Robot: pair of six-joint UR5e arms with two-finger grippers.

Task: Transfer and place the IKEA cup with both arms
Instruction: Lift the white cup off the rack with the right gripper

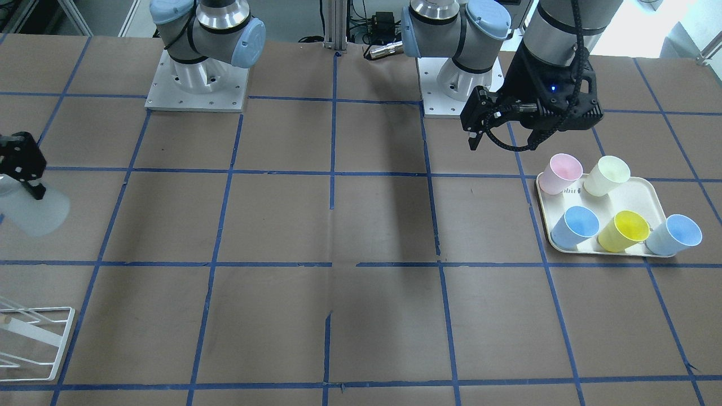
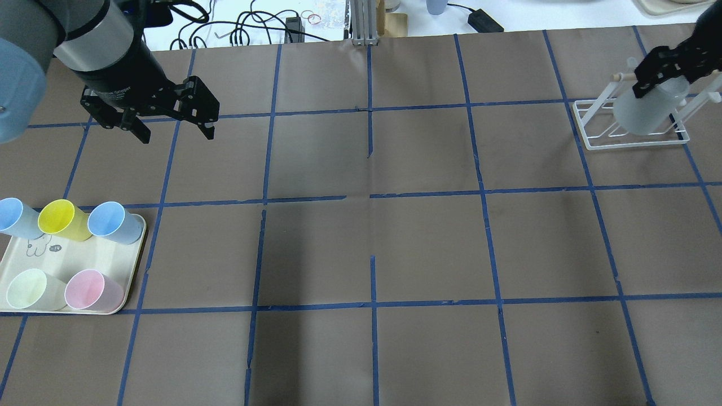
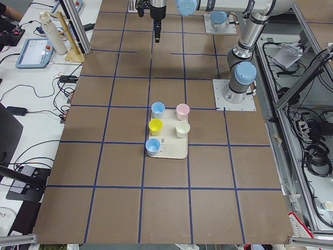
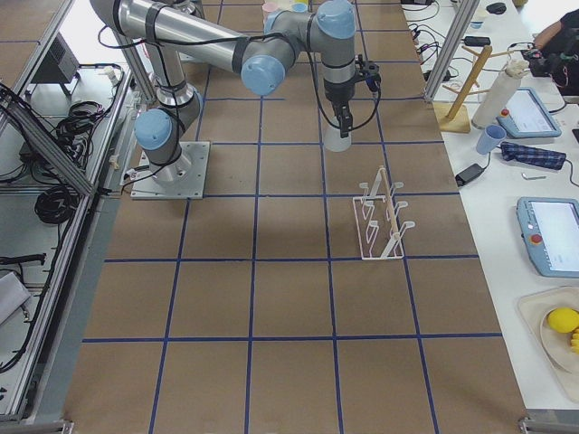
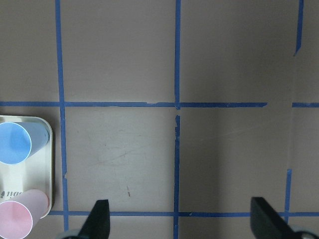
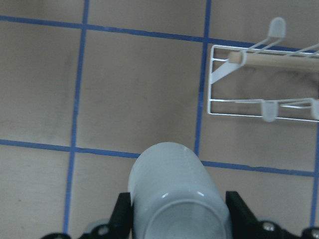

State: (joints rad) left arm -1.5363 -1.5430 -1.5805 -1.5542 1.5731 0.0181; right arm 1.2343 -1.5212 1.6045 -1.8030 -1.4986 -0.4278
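The pale-grey IKEA cup (image 2: 647,110) hangs in my right gripper (image 2: 657,70), which is shut on its narrow end; the wide end points down and away. It is held above the table beside the rack, apart from it in the exterior right view (image 4: 336,137). The right wrist view shows the cup (image 6: 174,191) between the fingers. In the front view the cup (image 1: 38,211) is at the far left under the gripper (image 1: 22,166). My left gripper (image 2: 176,135) is open and empty, above the table beyond the tray; its fingers (image 5: 99,221) frame bare table.
A white wire rack (image 2: 598,132) stands at the far right, also in the right wrist view (image 6: 249,102). A cream tray (image 2: 62,262) at the near left holds two light-blue cups, a yellow one (image 2: 59,220), a pink one and a cream-yellow one.
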